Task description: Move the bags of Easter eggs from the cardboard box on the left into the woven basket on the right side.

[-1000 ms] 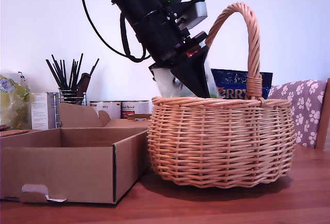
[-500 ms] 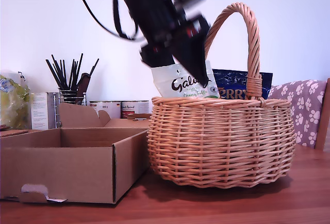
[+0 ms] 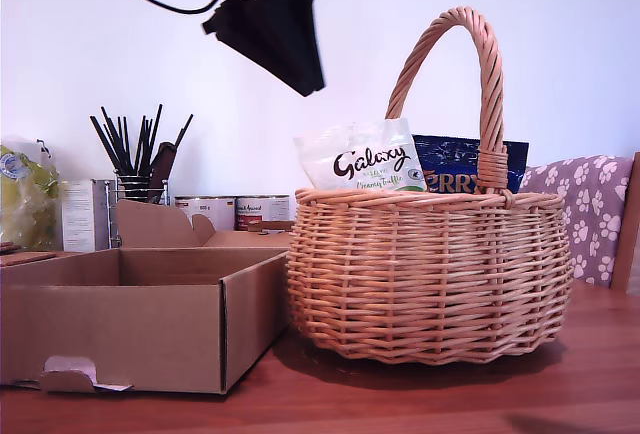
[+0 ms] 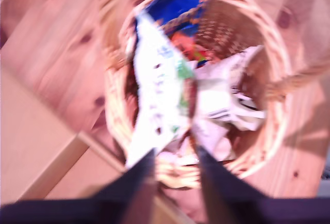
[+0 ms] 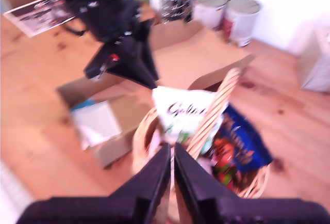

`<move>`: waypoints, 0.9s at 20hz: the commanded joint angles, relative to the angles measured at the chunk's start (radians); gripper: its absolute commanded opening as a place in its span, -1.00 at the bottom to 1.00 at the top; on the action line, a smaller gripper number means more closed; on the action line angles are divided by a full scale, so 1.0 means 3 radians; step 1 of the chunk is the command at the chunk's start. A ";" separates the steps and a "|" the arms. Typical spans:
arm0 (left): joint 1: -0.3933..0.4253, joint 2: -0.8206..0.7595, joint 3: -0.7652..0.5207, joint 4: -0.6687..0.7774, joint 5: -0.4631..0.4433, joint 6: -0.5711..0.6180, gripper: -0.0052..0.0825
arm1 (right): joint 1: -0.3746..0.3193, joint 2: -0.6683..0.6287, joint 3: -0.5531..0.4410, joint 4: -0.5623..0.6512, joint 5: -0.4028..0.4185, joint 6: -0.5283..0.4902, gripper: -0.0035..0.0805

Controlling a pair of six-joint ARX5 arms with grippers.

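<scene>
Wooden tabletop (image 3: 560, 394) and a pale wall frame the exterior view, where the woven basket (image 3: 430, 274) stands just beside the cardboard box (image 3: 130, 324), on the box's right in that view. Standing on edge at the basket's rim is the white Galaxy bag (image 3: 362, 162), with the blue Terry's bag (image 3: 462, 166) behind it, both sticking up above the weave. An arm's gripper hangs above and to this view's left of the basket, clear of the white bag; from here I cannot tell how its jaws stand.

First wrist view, blurred: my first gripper (image 4: 174, 164) looks straight down into the basket, its jaws set narrowly apart and holding nothing. The Galaxy bag lies beyond the tips, its long axis running away from them, with the blue bag at the far rim.

Second wrist view: my second gripper (image 5: 172, 157) has its jaws nearly together, empty, poised over the basket's handle (image 5: 215, 108). My first gripper shows beyond the Galaxy bag, toward the box. Something pale lies in the box; whether it is a bag I cannot tell
</scene>
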 commanded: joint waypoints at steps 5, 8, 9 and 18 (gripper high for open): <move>0.0387 -0.0715 -0.0940 0.0830 -0.0122 -0.0195 -0.94 | -0.0670 -0.0032 -0.0401 0.0568 -0.0126 0.0003 -0.95; 0.0776 -0.1226 -0.1692 0.1456 -0.0211 -0.0280 -0.94 | -0.1085 -0.0126 -0.0701 0.1067 -0.0296 -0.0020 -0.95; 0.0912 -0.1381 -0.1902 0.1631 -0.0212 -0.0301 -0.94 | -0.1222 -0.0159 -0.0806 0.1250 -0.0388 0.0005 -0.95; 0.1860 -0.2764 -0.3621 0.2978 -0.0376 -0.0460 -0.94 | -0.1614 -0.0431 -0.1846 0.2258 -0.0582 0.0373 -0.95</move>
